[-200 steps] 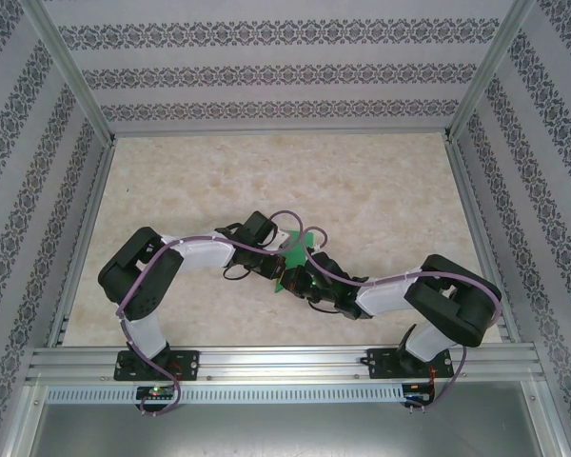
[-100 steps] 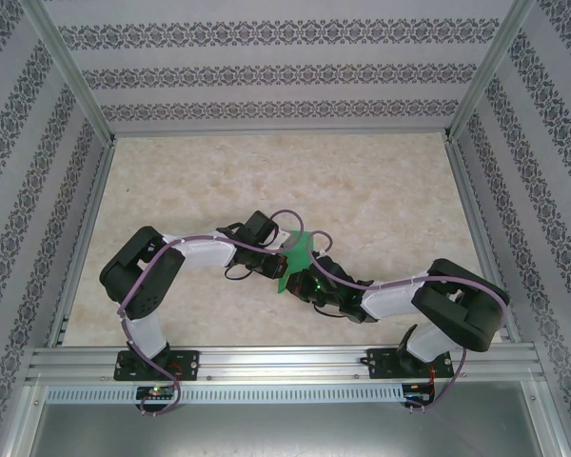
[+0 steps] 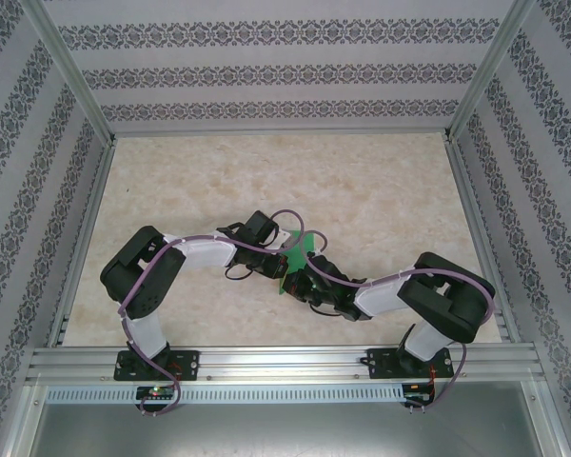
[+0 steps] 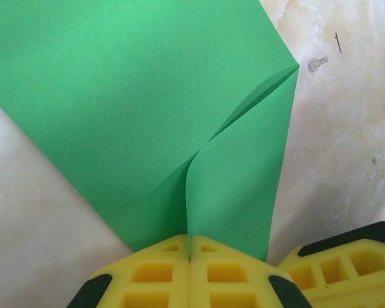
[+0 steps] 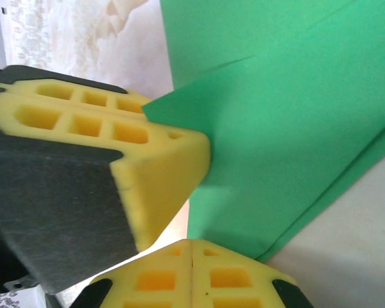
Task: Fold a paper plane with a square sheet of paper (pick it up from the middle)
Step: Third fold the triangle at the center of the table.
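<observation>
surface: table (image 3: 381, 181), pale beige marbled top, slightly glossy, metal rails along its edges | on it: green paper sheet (image 3: 299, 249) near the front centre, partly folded, one flap curling up along a crease | bare top: small dark mark (image 4: 337, 42) near the sheet's corner

Left gripper (image 4: 190, 256) seen at bottom edge, yellow foam fingers (image 4: 147, 279) pressed together, no gap between them. Green paper sheet (image 4: 135, 90) pinched at its near edge, right at seam between fingers. Sheet spread away from fingers, up and to left. Curved raised fold seen rising from seam, bending toward pointed corner at upper right. Narrow flap laid right of fold. Pale marbled table (image 4: 346, 147) exposed on both sides of fingers. Second yellow pad (image 4: 346, 256), black-edged, seen just right of fingers, beside sheet's right edge.
</observation>
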`<act>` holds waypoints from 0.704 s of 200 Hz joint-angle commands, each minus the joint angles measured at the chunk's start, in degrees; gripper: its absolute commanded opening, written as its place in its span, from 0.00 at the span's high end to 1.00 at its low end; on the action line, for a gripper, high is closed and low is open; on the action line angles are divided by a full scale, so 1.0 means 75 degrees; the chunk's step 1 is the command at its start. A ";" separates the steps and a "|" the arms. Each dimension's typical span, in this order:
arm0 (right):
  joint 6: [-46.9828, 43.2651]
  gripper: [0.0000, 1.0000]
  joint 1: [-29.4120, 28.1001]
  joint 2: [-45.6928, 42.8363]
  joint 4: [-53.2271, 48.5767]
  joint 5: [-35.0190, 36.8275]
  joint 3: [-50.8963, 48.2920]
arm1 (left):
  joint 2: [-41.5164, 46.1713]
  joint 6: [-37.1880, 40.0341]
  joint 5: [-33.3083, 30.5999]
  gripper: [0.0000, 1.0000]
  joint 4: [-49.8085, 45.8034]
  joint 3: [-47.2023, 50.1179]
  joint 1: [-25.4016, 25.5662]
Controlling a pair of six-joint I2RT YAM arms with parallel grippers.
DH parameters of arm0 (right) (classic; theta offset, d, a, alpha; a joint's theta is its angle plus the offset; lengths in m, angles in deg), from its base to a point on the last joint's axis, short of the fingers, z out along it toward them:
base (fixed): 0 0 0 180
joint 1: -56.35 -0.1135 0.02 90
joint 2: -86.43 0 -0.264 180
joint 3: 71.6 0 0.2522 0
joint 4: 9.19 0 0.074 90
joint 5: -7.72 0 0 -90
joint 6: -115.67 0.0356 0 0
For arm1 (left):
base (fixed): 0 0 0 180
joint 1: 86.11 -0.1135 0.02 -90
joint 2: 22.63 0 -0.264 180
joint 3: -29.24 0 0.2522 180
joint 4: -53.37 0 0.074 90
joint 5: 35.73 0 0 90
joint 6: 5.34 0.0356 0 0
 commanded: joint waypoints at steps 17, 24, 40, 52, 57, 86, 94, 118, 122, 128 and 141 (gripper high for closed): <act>0.0048 0.95 -0.0005 0.0285 -0.0619 -0.0004 0.0122 | -0.0425 -0.0058 -0.0197 0.99 -0.0521 0.0138 0.0098; 0.0096 0.95 -0.0016 0.0290 -0.0522 -0.0067 0.0067 | -0.0426 -0.0063 -0.0191 0.99 -0.0515 0.0147 0.0103; 0.0059 0.95 -0.0019 0.0149 -0.0593 -0.0125 0.0084 | -0.0425 -0.0065 -0.0191 0.99 -0.0504 0.0157 0.0103; -0.0033 0.95 -0.0038 -0.0033 -0.0764 -0.0139 0.0169 | -0.0414 -0.0064 -0.0193 0.99 -0.0503 0.0175 0.0109; -0.0056 0.95 -0.0056 -0.0126 -0.0780 -0.0159 0.0197 | -0.0409 -0.0062 -0.0190 0.99 -0.0503 0.0177 0.0104; -0.0153 0.94 -0.0138 -0.0428 -0.0780 -0.0257 0.0326 | -0.0393 -0.0099 -0.0179 0.99 -0.0471 0.0201 0.0103; -0.0146 0.94 -0.0158 -0.0418 -0.0783 -0.0267 0.0350 | -0.0394 -0.0092 -0.0183 0.99 -0.0468 0.0188 0.0107; -0.0084 0.94 -0.0212 -0.0094 -0.0487 -0.0358 0.0412 | -0.0421 -0.0064 -0.0171 0.99 -0.0471 0.0175 0.0102; -0.0069 0.94 -0.0221 -0.0046 -0.0447 -0.0370 0.0419 | -0.0416 -0.0067 -0.0174 0.99 -0.0488 0.0156 0.0097; -0.0035 0.94 -0.0218 0.0063 -0.0382 -0.0367 0.0419 | -0.0419 -0.0062 -0.0182 0.99 -0.0492 0.0156 0.0103; 0.0036 0.94 -0.0224 0.0269 -0.0219 -0.0360 0.0376 | -0.0416 -0.0082 -0.0180 0.99 -0.0469 0.0171 0.0106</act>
